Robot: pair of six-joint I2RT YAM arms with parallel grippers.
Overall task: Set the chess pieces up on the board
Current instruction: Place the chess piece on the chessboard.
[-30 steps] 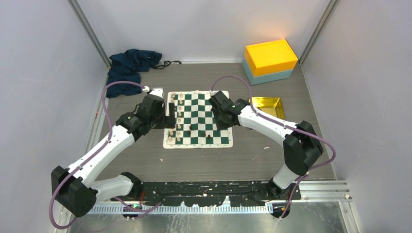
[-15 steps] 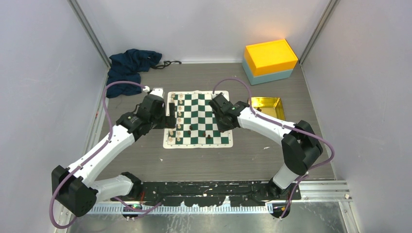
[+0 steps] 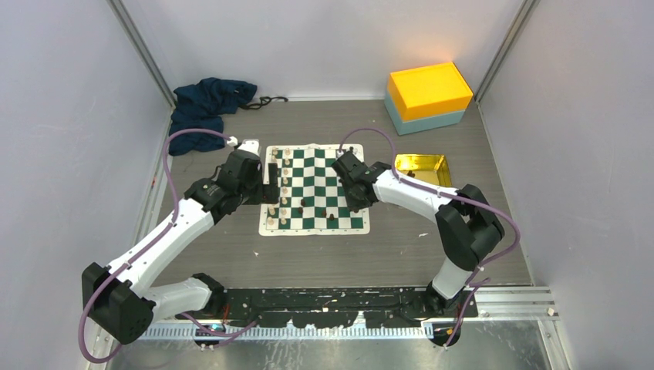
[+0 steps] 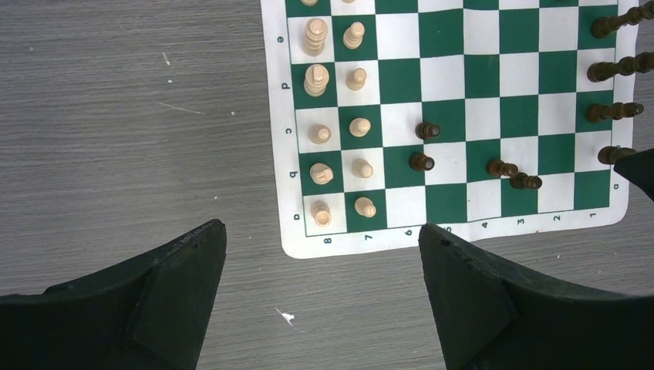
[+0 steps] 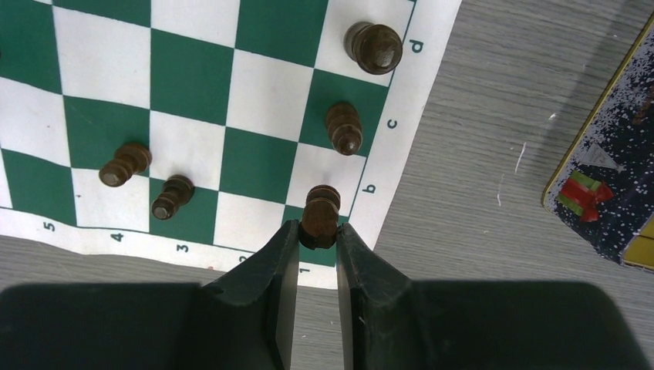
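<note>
The board (image 3: 324,166) lies mid-table, green and white. Cream chess pieces (image 4: 318,77) stand in two files along its left side. Several dark pieces (image 4: 427,131) stand scattered in the near squares, and others (image 5: 344,127) line the right edge. My right gripper (image 5: 317,230) is shut on a dark piece (image 5: 319,212), upright over the square next to the near right corner one; in the top view that gripper (image 3: 359,202) hangs over the right edge. My left gripper (image 4: 322,231) is open and empty, above the board's left side; from above it (image 3: 271,189) sits at the left edge.
A gold tray (image 3: 423,168) lies right of the board, its dark printed side (image 5: 609,193) close to my right gripper. An orange and teal box (image 3: 429,96) stands at the back right. A dark blue cloth (image 3: 207,104) is bunched at the back left.
My right arm's elbow has swung left and inward while its gripper stayed over the board's right edge, still shut on the dark piece. The left arm has not moved.
</note>
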